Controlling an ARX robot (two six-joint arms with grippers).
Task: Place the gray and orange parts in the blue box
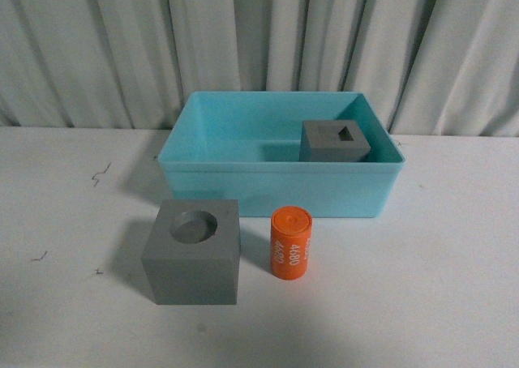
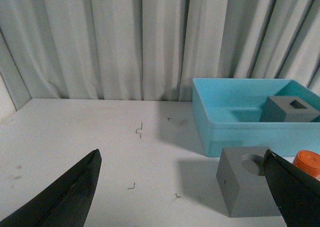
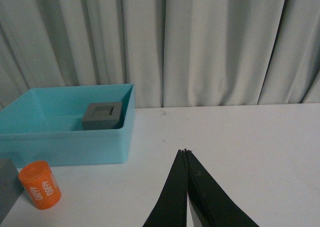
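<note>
Over the white counter (image 2: 75,132), the left hand (image 2: 182,154) has its two dark fingers (image 2: 70,197) spread wide, with nothing between them. The right hand (image 3: 185,157) has its fingers pressed together at the tips and grips nothing. Neither hand appears in the front view.

Front view, lower centre-left: the gray cube with the round recess (image 1: 192,250) rests on the counter, recess facing up. Just beside it, toward the right of the frame and separated by a narrow gap, the orange cylinder (image 1: 290,243) stands on end, marked "4680". Both parts are outside the blue box (image 1: 276,172), near its front wall.

Frame centre: the blue box sits on the counter. The gray cube with the rectangular recess (image 1: 334,141) is inside it, at the right rear corner, recess up.

Upper frame: a pale pleated curtain (image 1: 243,36) spans the background.
</note>
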